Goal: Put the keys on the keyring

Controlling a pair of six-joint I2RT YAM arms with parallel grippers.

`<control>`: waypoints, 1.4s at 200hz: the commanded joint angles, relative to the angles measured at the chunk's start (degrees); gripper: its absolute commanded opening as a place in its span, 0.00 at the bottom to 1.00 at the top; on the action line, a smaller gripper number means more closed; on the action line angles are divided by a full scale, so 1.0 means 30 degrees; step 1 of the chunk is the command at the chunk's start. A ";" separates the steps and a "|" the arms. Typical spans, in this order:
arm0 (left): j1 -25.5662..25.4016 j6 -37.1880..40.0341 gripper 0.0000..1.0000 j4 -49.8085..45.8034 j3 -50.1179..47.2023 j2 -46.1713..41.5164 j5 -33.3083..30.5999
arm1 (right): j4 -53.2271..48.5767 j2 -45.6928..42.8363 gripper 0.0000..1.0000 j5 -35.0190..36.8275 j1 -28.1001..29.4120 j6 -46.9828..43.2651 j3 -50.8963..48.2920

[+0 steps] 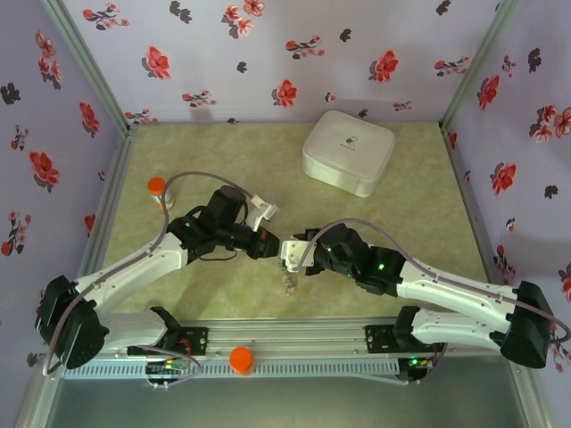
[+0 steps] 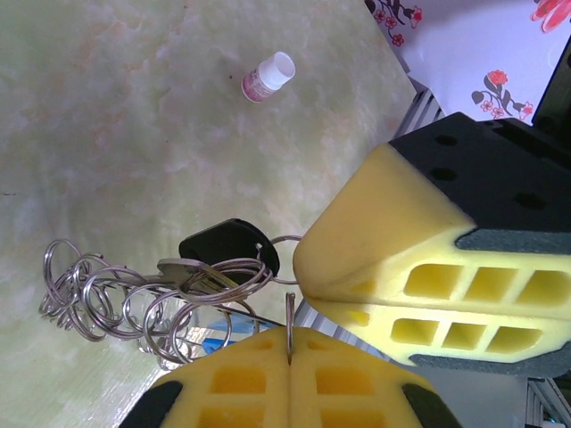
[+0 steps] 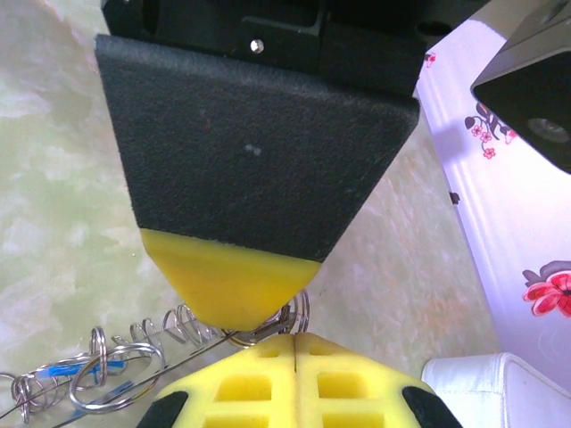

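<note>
Keyring (image 2: 134,303) is pinched by the closed left tool (image 2: 290,346) and closed right tool (image 3: 294,346); black key (image 2: 227,242) shows clearly, blue key (image 2: 212,342) sits mostly hidden behind its loops.

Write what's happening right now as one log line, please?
left hand: shut on keyring | right hand: shut on keyring | black key: among the rings | hands: tip to tip

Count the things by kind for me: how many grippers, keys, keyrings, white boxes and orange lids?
Grippers: 2 (left gripper, right gripper)
Keys: 2 (black-headed key, blue-headed key)
Keyring: 1
White box: 1
Orange lids: 2
Total: 8
</note>
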 commanded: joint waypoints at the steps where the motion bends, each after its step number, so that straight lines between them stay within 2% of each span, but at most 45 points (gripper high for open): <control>1: 0.0138 -0.0257 0.00 0.0027 0.0855 0.0279 0.0595 | 0.0824 -0.0613 0.00 -0.0126 0.0142 0.0000 -0.0359; 107: 0.0156 -0.0295 0.00 -0.0257 0.1110 0.0662 0.0865 | 0.0505 -0.0479 0.00 -0.0184 0.0162 -0.0175 -0.0448; 280: 0.0183 -0.0309 0.00 -0.0119 0.1219 0.0723 0.1027 | -0.0822 -0.0238 0.00 -0.1857 0.0217 0.0584 -0.0104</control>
